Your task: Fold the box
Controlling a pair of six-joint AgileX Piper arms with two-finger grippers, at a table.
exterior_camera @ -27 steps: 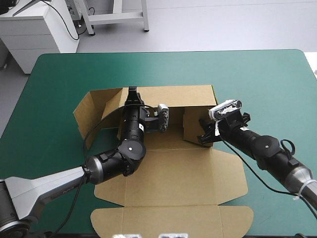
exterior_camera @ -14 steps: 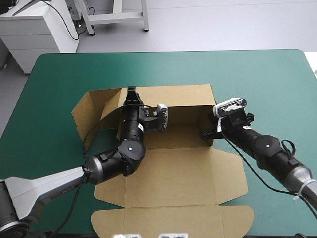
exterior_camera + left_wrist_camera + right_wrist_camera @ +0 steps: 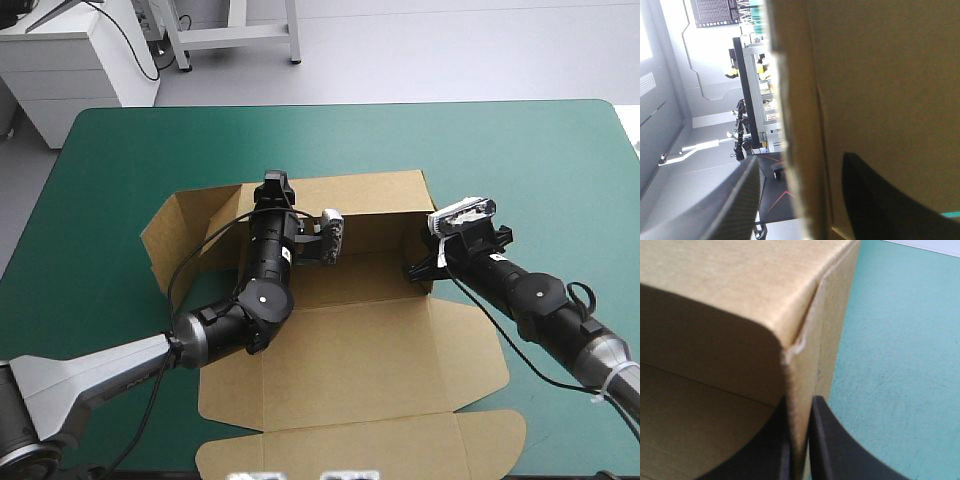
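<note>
The brown box (image 3: pixel 360 350) lies mid-table with its back wall (image 3: pixel 370 195) raised and its lid flat toward the near edge. My left gripper (image 3: pixel 272 185) stands at the back wall's left end, where a side flap (image 3: pixel 185 225) splays outward. In the left wrist view the left gripper (image 3: pixel 801 160) is open, one finger on each side of the board's edge (image 3: pixel 805 125). My right gripper (image 3: pixel 418 268) is at the box's right rear corner. There the right gripper (image 3: pixel 799 402) is shut on the upright right wall (image 3: pixel 810 315), the board pinched between its fingers.
Teal-green cover (image 3: pixel 520 160) lies bare around the box on the far and right sides. The lid's rounded tuck flap (image 3: pixel 360 450) reaches close to the table's near edge.
The right side flap has swung from inside the box out to the corner. The whole sheet has turned a little, its lid shifting right, and the left flap has splayed farther out.
</note>
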